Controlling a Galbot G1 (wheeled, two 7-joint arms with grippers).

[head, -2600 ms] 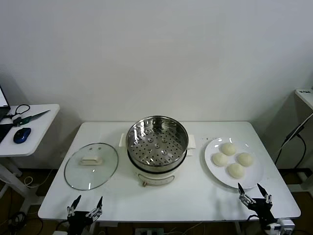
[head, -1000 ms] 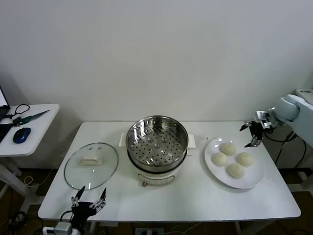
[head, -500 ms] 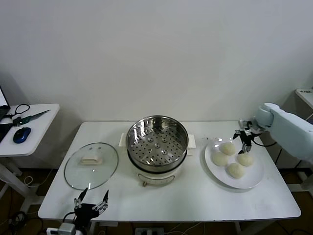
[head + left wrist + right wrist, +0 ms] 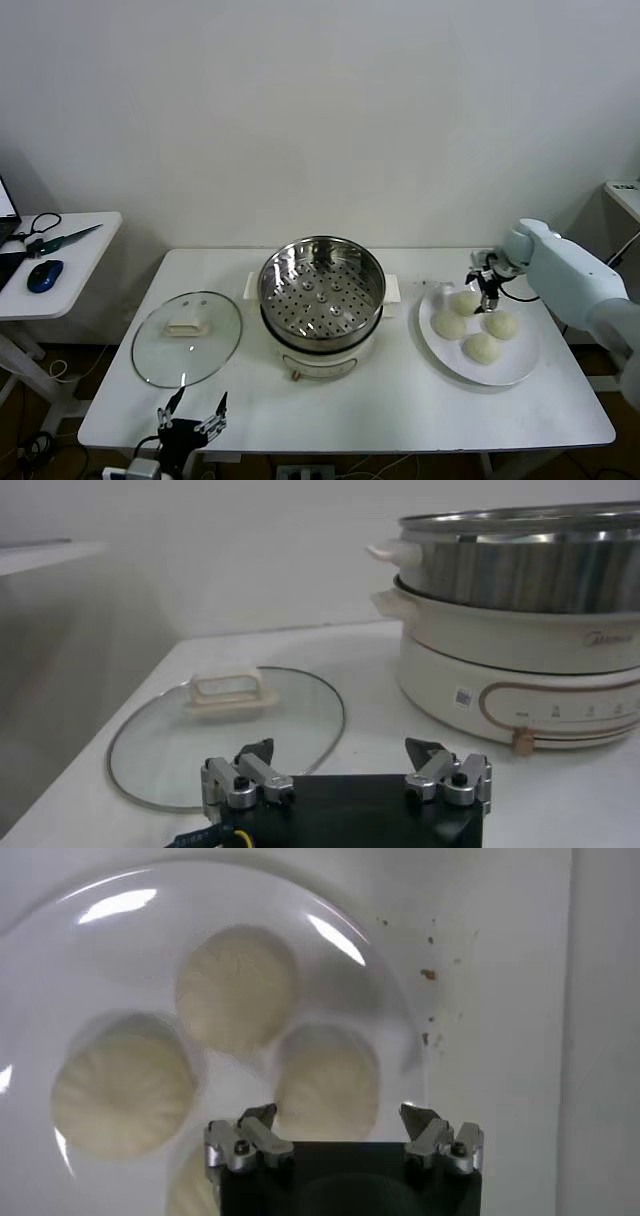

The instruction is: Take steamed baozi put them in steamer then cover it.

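Left gripper (image 4: 190, 412) sits low at the near table edge, jaws apart, nothing between them. Just ahead of it and a bit to its left: the cover (image 4: 187, 338), flat on the table (image 4: 400, 400), handle up. Ahead and to its right: the steamer (image 4: 321, 286), seated on the cream pot base (image 4: 520, 670).

Writing: the left wrist view shows a faint brand word on the pot base near its upper right band (too soft to read), a small square sticker (image 4: 462, 696) and a row of panel marks, all illegible.

Right gripper (image 4: 484, 281) hangs over the far side of the white plate (image 4: 520, 368), jaws spread wide, holding nothing. Directly under it is the far baozi (image 4: 465, 303) (in the right wrist view this is the bun (image 4: 328, 1081) lined up between the fingertips). The other three steamed baozi (image 4: 483, 347) lie nearer the robot than the gripper, packed close on the same plate, some touching.

Edges and room: bare tabletop between steamer and plate, enough gap for the arm to pass. Plate rim is close to the table's right edge. Some brown specks (image 4: 430, 974) on the table just off the plate rim beyond the gripper. A side desk with a blue mouse (image 4: 44, 275) stands well apart, beyond the table's left edge.
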